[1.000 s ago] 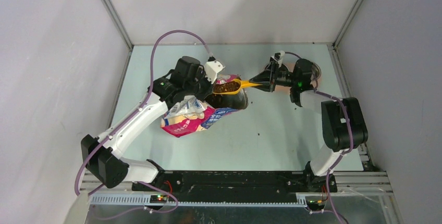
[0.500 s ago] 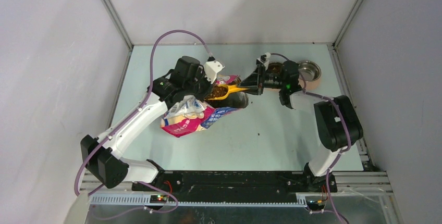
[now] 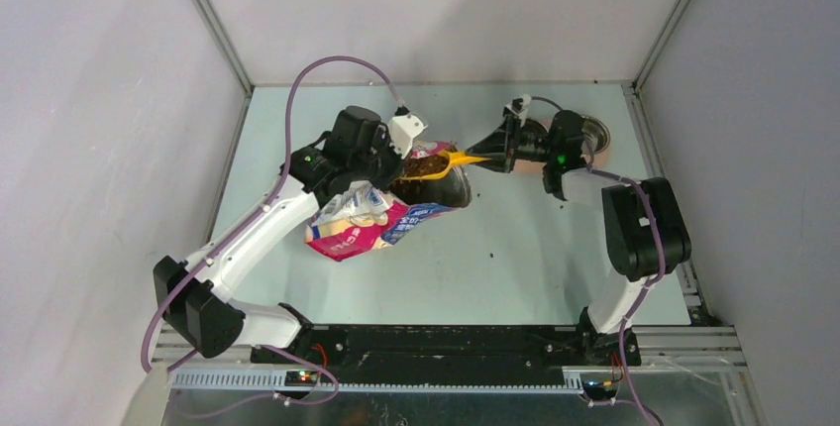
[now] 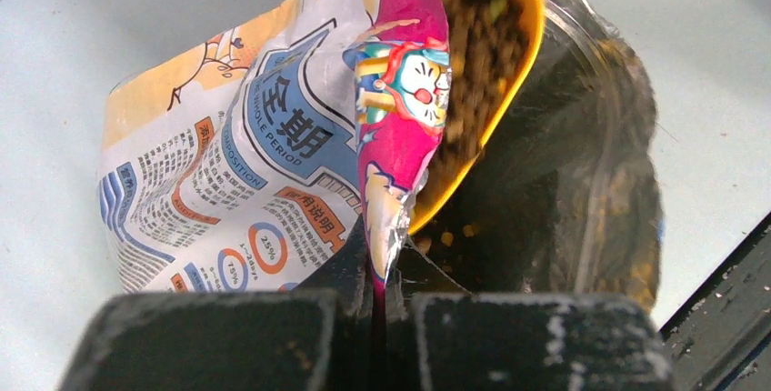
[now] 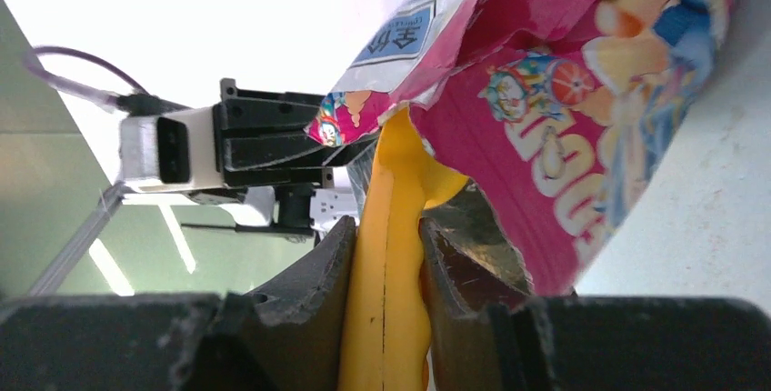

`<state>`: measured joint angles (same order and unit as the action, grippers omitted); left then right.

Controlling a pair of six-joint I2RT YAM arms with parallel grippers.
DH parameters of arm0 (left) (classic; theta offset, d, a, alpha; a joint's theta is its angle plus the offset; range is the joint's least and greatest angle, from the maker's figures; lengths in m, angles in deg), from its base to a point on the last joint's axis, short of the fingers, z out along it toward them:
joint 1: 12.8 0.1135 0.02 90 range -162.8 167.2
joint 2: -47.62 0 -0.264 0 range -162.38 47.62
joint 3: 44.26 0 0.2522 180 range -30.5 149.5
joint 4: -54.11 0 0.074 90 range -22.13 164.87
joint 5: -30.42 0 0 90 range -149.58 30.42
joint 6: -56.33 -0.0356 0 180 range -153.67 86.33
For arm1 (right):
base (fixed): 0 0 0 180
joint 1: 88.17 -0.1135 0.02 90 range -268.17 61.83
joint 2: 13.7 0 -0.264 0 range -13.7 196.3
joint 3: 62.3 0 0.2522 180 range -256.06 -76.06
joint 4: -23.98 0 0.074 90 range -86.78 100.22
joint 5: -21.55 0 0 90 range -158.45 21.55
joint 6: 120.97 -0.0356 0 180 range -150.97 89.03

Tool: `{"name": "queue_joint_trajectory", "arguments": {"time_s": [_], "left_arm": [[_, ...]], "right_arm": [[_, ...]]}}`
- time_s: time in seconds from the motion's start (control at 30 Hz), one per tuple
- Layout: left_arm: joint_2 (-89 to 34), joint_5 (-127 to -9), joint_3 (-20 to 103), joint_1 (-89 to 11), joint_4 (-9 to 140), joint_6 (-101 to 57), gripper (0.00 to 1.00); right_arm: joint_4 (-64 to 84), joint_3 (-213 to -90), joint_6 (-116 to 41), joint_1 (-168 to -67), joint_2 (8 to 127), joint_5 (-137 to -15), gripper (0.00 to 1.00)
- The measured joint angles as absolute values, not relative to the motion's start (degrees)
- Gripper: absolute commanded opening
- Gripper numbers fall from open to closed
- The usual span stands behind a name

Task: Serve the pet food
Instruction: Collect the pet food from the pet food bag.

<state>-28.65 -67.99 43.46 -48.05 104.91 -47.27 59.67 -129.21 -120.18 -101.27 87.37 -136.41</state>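
Robotics lab test cell. Plain grey-white panel walls (image 3: 436,10) box in pale mint-green tabletop (image 3: 515,267) on three sides, silver metal corner struts (image 3: 210,20) at joins. White-and-black robot arms (image 3: 253,238) bolted to black base plate (image 3: 446,342) at near edge. Slotted silver cable duct (image 3: 396,378) runs below. Loose purple cable (image 3: 327,64) loops over workspace.

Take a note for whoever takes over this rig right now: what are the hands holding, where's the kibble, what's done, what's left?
Hands: the left hand is shut on the torn rim of the bag, holding its mouth open. The right hand is shut on the handle of the yellow scoop.
Things: the kibble fills the scoop, which is at the bag mouth. The metal bowl sits far right, mostly hidden behind the right arm.
Done: scoop loaded.
Left: carry it level to the bowl and tip it in.
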Motion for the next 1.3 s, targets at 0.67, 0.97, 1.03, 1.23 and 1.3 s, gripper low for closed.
{"name": "queue_joint_trajectory", "arguments": {"time_s": [0.67, 0.97, 1.03, 1.23, 1.3], "left_arm": [[-29.52, -67.18, 44.20, -48.90, 105.74, -47.73, 0.00], [-29.54, -67.22, 44.20, -48.92, 105.76, -47.75, 0.00], [-29.54, -67.22, 44.20, -48.94, 105.74, -47.75, 0.00], [-29.65, -67.24, 44.20, -49.03, 105.70, -47.71, 0.00], [-29.65, -67.27, 44.20, -49.07, 105.72, -47.69, 0.00]], "right_arm": [[71.93, -125.47, -124.62, -99.63, 88.79, -135.64, 0.00], [71.01, -124.40, -123.96, -98.85, 87.70, -136.15, 0.00], [71.71, -124.40, -124.47, -97.84, 87.59, -136.41, 0.00], [68.76, -122.89, -122.74, -95.06, 86.00, -138.27, 0.00], [67.69, -122.30, -121.91, -94.91, 84.69, -138.66, 0.00]]}}
